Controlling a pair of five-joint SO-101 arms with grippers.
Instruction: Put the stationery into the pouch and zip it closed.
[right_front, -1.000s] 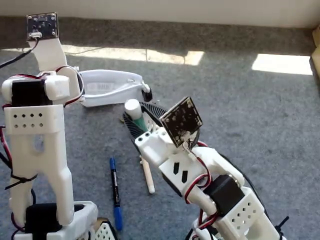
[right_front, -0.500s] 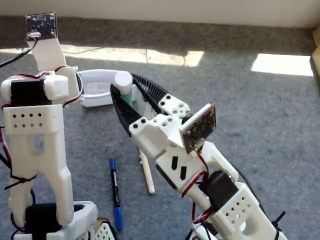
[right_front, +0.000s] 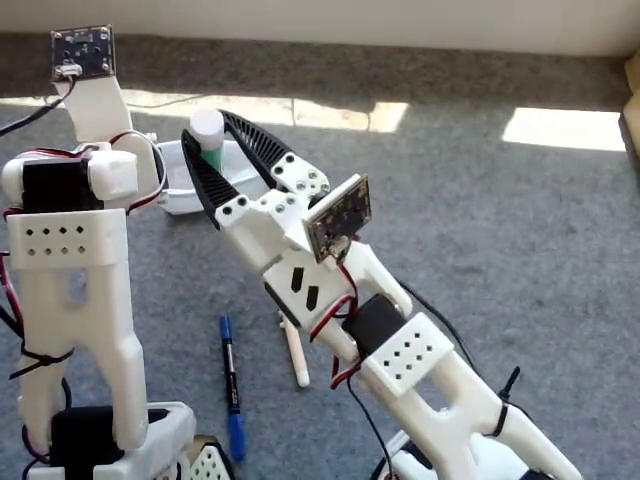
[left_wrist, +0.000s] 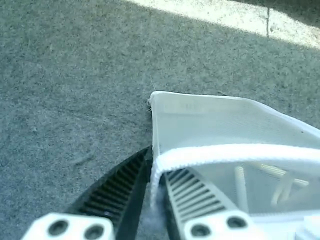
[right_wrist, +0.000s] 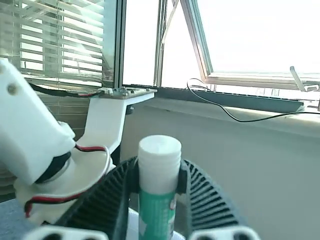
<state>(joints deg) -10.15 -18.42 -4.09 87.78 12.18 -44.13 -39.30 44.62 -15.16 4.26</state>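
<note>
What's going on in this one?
The right end effector grips a glue stick upright, close by the white pouch. The left end effector pinches the pouch's rim, and its mouth is open. A blue pen and a pale stick lie on the carpet, not yet packed.

pouch (right_front: 188, 180): white mesh, mouth open, lying far left on grey carpet (right_front: 500, 230), rim corner pinched in left end effector (left_wrist: 150, 162) | glue stick (right_front: 207, 125): green body, white cap, upright, clamped in right end effector (right_front: 208, 142) above pouch | blue pen (right_front: 231, 385): flat, near left, running near-far | cream stick (right_front: 296, 355): flat, just right of pen, not touching
</note>
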